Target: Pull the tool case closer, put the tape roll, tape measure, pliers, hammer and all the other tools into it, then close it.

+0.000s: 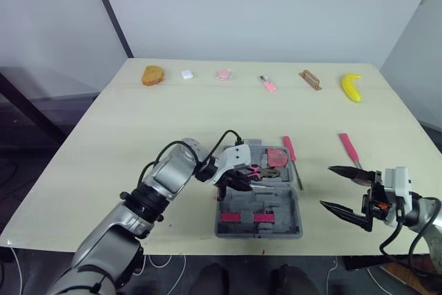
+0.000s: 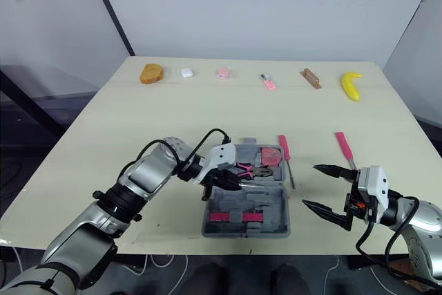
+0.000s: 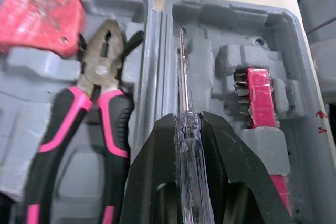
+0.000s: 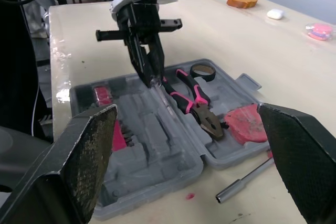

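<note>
Reaches from lower left with bent left arm (image 1: 164, 176), clamping a clear-handled screwdriver (image 3: 183, 93) in the left gripper (image 1: 239, 179) at centre; holds the right gripper (image 1: 327, 186) spread wide at lower right.

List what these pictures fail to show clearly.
Left wrist view: the screwdriver's handle end, hidden between the left gripper's fingers and cut off by the edge.
Left wrist view: the pliers' handle ends, cut off by the edge.
Right wrist view: a near corner of the tool case, behind the right gripper.
Left eye view: the white item, too small to identify.
</note>
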You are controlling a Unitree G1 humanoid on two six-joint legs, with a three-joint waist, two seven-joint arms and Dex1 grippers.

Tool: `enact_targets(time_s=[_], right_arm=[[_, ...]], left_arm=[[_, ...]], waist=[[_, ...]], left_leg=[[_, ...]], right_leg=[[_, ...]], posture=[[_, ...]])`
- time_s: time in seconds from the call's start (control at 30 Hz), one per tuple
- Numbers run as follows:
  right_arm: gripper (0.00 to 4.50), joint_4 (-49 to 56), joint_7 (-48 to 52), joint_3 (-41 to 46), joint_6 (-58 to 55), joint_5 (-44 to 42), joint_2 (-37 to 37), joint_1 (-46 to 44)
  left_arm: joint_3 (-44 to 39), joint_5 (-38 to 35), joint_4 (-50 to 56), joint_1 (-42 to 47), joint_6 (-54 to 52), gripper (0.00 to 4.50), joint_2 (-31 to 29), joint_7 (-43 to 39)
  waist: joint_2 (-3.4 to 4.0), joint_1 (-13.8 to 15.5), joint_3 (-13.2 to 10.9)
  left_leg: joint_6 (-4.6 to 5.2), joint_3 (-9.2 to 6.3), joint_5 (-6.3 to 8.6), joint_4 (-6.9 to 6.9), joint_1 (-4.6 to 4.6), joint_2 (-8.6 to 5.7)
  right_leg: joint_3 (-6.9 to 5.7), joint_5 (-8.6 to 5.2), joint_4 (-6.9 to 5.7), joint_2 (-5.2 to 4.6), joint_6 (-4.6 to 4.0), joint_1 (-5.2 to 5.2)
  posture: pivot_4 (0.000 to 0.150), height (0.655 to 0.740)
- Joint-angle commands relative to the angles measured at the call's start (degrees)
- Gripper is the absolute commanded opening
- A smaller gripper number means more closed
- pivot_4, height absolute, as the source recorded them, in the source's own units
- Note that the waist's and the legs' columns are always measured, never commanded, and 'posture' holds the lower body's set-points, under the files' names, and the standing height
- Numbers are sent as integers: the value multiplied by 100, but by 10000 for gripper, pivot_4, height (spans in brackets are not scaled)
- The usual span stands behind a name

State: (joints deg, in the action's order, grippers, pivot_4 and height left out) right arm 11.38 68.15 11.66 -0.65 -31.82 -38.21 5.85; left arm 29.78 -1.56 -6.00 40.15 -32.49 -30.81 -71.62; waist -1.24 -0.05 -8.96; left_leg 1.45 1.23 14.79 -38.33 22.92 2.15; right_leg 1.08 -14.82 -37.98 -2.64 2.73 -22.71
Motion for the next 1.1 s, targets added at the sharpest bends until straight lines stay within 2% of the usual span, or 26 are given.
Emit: enact_targets(time_s=[0.03, 0.2, 1.1], right_arm=[[45000, 202, -33, 101, 59, -53, -30, -3], [45000, 212, -33, 131, 60, -21, -73, 38], [45000, 411, -235, 4, 56, 85, -13, 152]], left_arm=[[91, 115, -33, 123, -12, 1357, 115, 92], [328, 419, -56, 222, -236, 1357, 138, 136], [487, 615, -392, 444, -115, 1357, 373, -29]], waist=[[0, 1, 0], [0, -2, 0], [1, 73, 0]], left_leg=[[0, 0, 0, 0, 0, 0], [0, 0, 0, -1, 0, 0], [0, 2, 0, -4, 1, -1]], right_leg=[[0, 0, 0, 0, 0, 0], [0, 0, -1, 1, 0, 0], [0, 0, -1, 1, 0, 1]], posture=[[1500, 7400], [1500, 7400], [1500, 7400]])
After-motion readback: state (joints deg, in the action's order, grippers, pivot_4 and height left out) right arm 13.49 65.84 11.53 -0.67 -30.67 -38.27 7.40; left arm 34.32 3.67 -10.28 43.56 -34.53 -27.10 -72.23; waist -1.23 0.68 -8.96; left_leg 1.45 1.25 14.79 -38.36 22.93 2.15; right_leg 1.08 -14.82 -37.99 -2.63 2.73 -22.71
